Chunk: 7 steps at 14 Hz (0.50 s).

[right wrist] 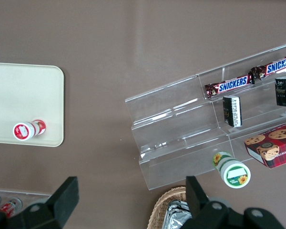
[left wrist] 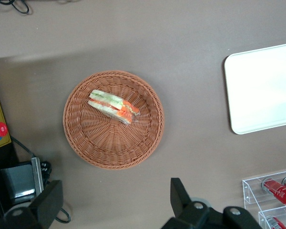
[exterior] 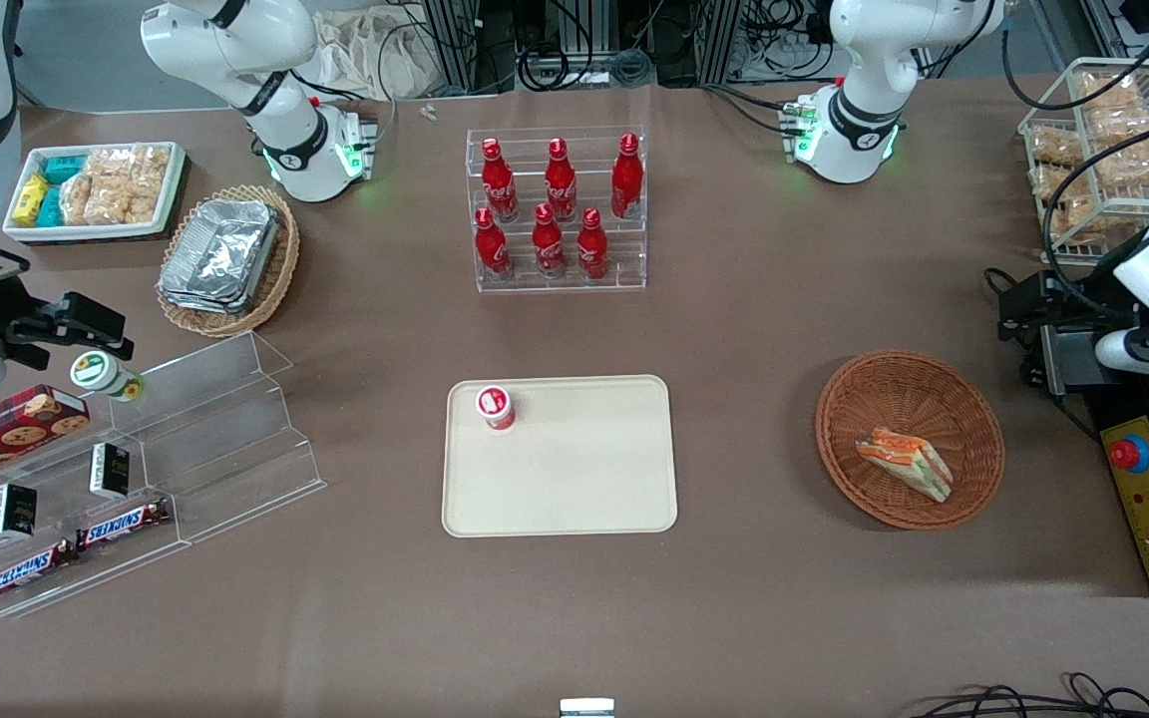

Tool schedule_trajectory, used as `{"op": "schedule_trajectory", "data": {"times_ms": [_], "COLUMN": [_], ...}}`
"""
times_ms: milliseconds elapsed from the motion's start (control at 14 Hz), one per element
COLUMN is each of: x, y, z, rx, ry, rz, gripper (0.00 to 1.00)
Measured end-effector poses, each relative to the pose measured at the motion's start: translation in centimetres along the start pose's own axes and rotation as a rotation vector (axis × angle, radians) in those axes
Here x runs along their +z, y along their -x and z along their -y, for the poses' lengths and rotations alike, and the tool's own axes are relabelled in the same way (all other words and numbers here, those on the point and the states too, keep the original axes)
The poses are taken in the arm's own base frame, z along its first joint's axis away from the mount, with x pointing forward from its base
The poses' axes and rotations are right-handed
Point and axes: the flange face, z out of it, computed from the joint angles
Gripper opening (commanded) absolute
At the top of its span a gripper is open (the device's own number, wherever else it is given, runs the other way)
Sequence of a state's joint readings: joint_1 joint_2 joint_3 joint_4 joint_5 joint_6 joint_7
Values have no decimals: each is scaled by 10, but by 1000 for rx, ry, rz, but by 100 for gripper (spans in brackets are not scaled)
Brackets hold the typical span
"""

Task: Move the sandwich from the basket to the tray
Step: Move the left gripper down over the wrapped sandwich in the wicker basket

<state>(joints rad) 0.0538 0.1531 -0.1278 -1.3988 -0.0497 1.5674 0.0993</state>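
A brown table (exterior: 754,329) filled the front view, with the cream rectangular tray (exterior: 574,489) lying flat at its centre. A small red-and-white capped bottle (exterior: 496,407) stood upright on the tray's corner at about ten o'clock, leaving most of the surface bare, which I judged ample room for setting something down. At three o'clock from the tray, well apart from it, sat the round reddish-brown wicker basket (exterior: 909,384). Inside it, the wrapped triangular sandwich (exterior: 905,463) lay on its side, resting toward the basket's five o'clock and untouched. The working arm's gripper (left wrist: 115,202) hung above the table beside the basket, not over it; its two fingers (left wrist: 180,193) stood wide apart and held nothing. That raised, open stance looked like readiness for a descent onto the sandwich, so I judged the pick not yet begun. A clear rack of red cola bottles (exterior: 557,214) stood at twelve o'clock from the tray.
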Motion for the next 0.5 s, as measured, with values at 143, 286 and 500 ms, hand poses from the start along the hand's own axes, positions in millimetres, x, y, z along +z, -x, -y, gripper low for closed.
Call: {"op": "schedule_trajectory", "data": {"times_ms": [143,286,500], "x": [3,14,68], "y": [-2,-6,-22], "z": [1,6,20], "rx": [0,-33,-301], "ry": [1,3,2], "rz": [4,23,57], "gripper": [100,100,100]}}
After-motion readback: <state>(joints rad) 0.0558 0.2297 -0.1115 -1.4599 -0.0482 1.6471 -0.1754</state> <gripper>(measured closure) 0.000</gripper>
